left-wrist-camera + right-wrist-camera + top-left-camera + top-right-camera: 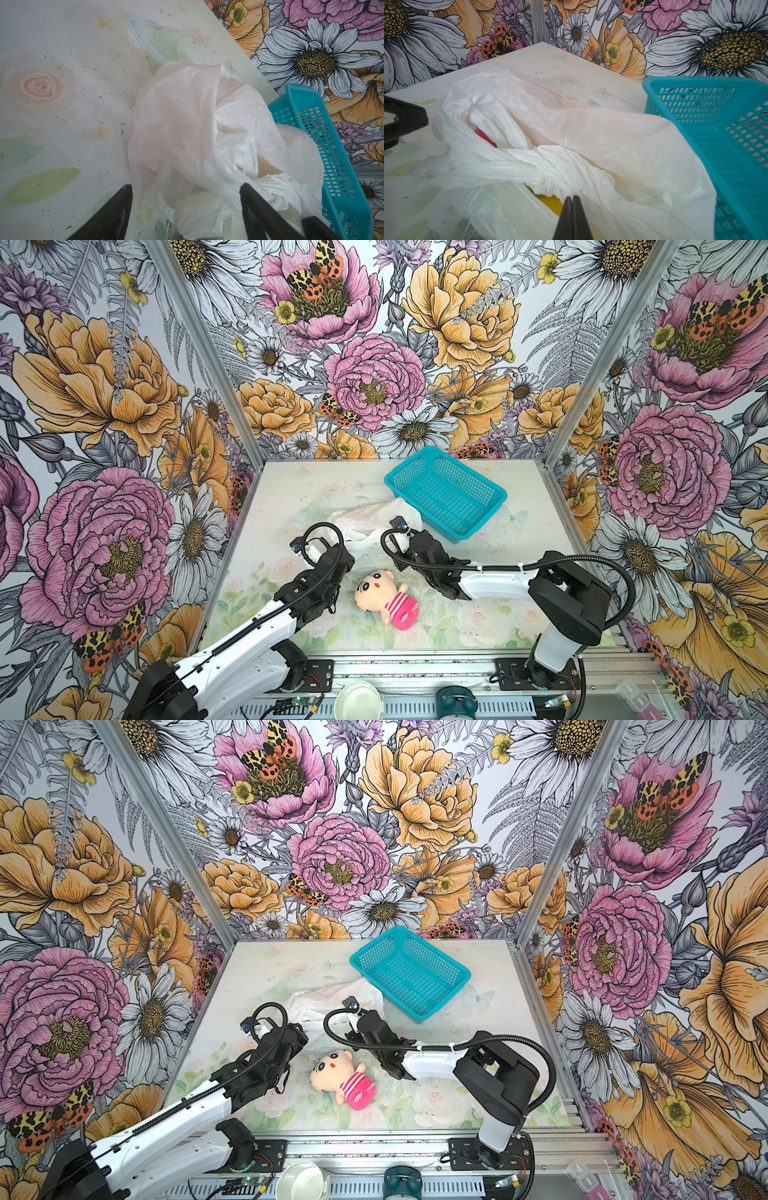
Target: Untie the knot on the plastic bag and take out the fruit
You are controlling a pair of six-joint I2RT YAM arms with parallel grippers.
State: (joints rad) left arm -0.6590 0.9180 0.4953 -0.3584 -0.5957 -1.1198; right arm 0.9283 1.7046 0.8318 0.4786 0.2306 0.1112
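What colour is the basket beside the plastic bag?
The basket is turquoise, with small mesh holes; clearest in a top view.

Crinkled white plastic bag point(602, 133) lies slumped, knot point(550, 164) tied, yellow fruit point(550, 204) showing beneath

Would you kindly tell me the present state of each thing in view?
knot: tied.
basket: upright, empty.
plastic bag: closed, lying beside the basket.
fruit: inside the plastic bag.
plush doll: lying down.
left gripper: open, astride the plastic bag.
right gripper: shut, at the knot.
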